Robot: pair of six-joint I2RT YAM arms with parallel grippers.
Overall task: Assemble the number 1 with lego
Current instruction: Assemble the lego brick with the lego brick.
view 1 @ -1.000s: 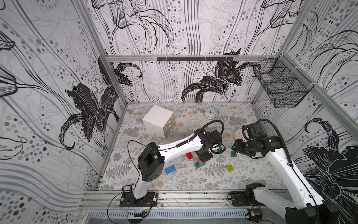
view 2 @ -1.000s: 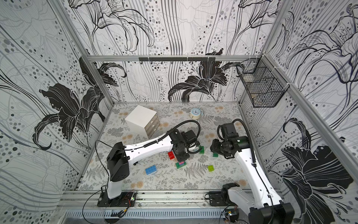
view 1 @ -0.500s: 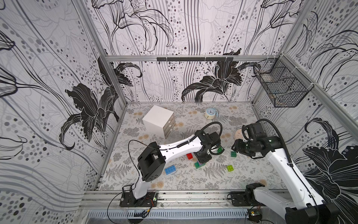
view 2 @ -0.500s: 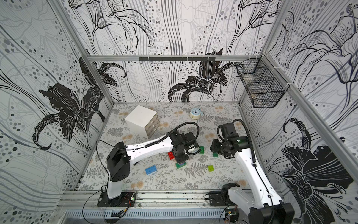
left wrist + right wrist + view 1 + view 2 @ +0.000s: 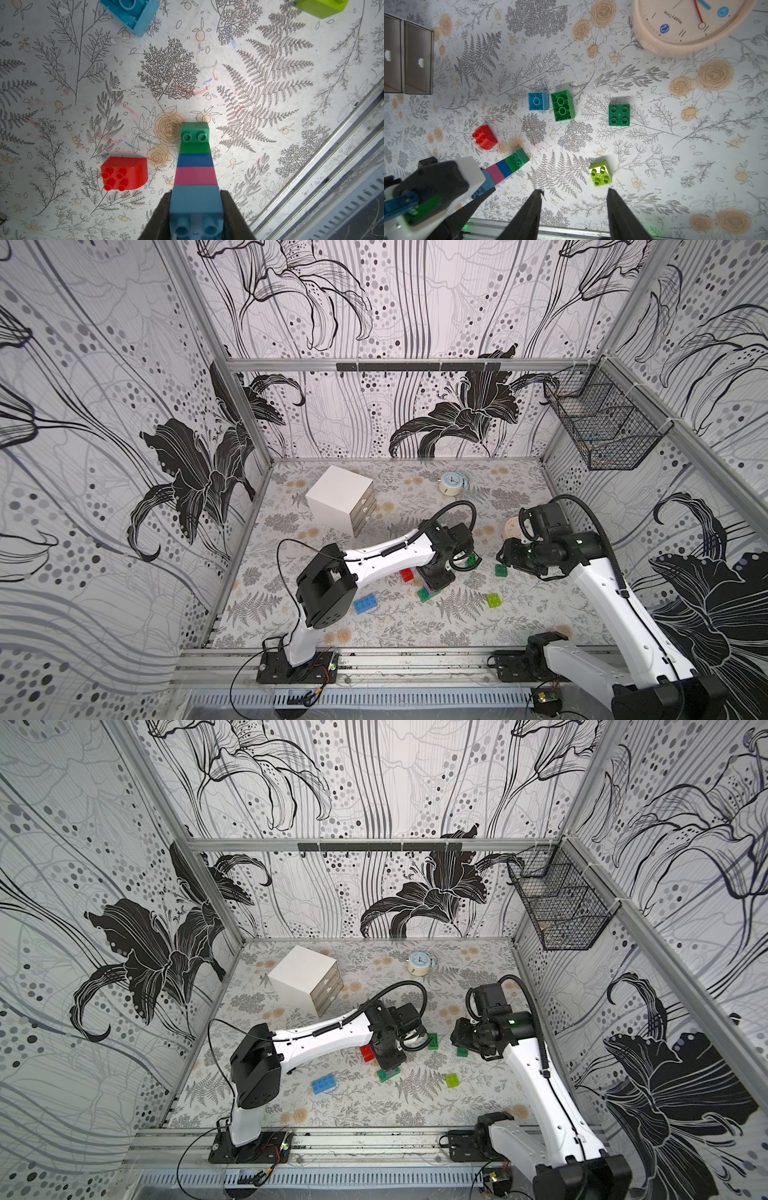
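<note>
Judged well along, probably past the halfway mark. Grips the lego stack (image 5: 195,166) with the left pincer (image 5: 196,199), jaws pressed onto the light-blue end brick from both sides. Shows five bricks already joined in one straight line: light blue, pink, blue, green, then dark green at the far end, set off so that two studs stay bare. Reads as the stem of the 1, with that offset end perhaps serving as its flag. Holds it low over the counter (image 5: 270,62), slanting away from the pincer, near the middle in a top view (image 5: 428,593). Cannot tell whether the far end touches the surface.

Hangs the right pincer (image 5: 574,190) above the counter with jaws apart and nothing between them, just short of the lime brick (image 5: 600,173).

Leaves six bricks loose:
- the red brick (image 5: 124,172), just beside the stack
- the lime brick
- the dark green square brick (image 5: 619,115)
- the green oblong brick (image 5: 562,106) and the small light-blue brick (image 5: 538,101), side by side with their hollow undersides up
- the blue oblong brick (image 5: 365,604), apart from the rest, toward the left arm's base

Takes no part in the job: the pink clock (image 5: 691,20), the blue clock (image 5: 451,483) and the white drawer box (image 5: 340,499).

Left to do, at a guess — perhaps a foot or one more brick on the stem, then laying the figure down and letting go.
</note>
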